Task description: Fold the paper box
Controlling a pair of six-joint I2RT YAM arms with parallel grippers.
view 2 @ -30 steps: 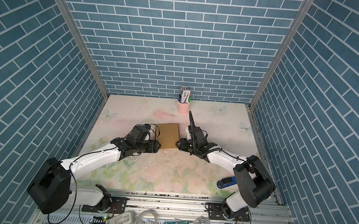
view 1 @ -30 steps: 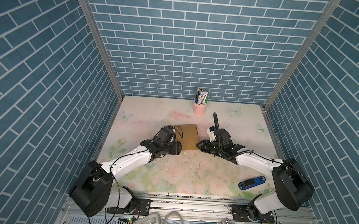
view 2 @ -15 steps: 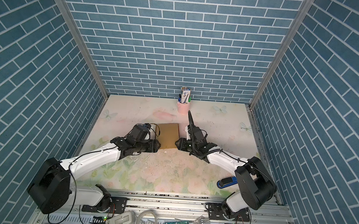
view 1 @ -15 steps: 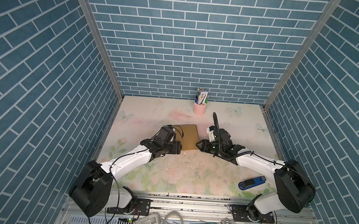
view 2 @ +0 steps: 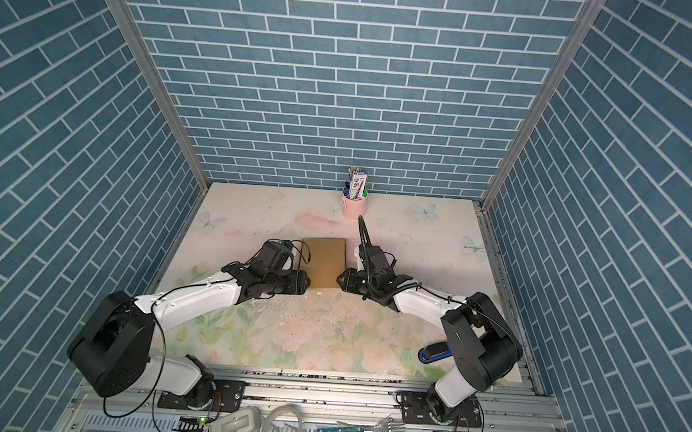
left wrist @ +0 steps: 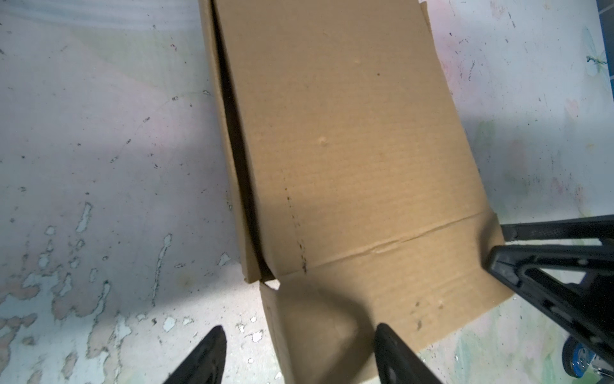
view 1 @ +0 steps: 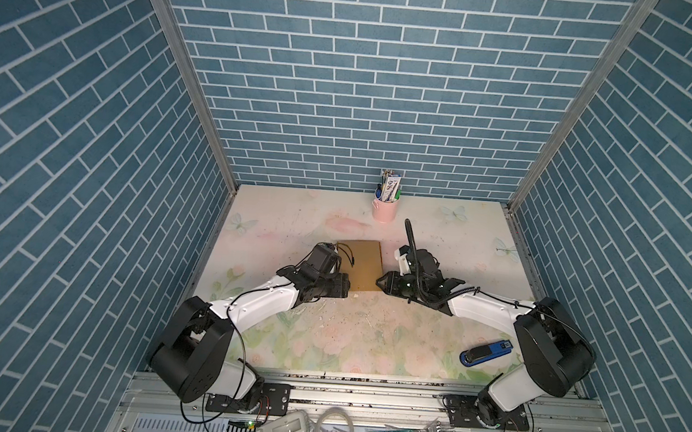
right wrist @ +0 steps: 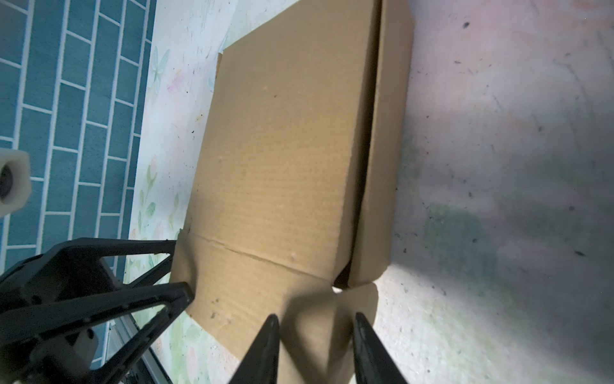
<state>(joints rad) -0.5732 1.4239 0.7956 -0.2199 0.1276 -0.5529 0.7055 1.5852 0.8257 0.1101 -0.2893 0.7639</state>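
The paper box is laid flat mid-frame on the counter in a top view. Its lower flap could be buckled off its crease, or the light box dragged, by an uneven pull. The card is matte brown and finely ribbed. The left hand is spread wide, released. The right hand is set astride the flap corner, and whether it is grasped cannot be told.

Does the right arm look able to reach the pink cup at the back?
Probably yes: only bare table lies between the right arm and the pink cup, though it is far back.
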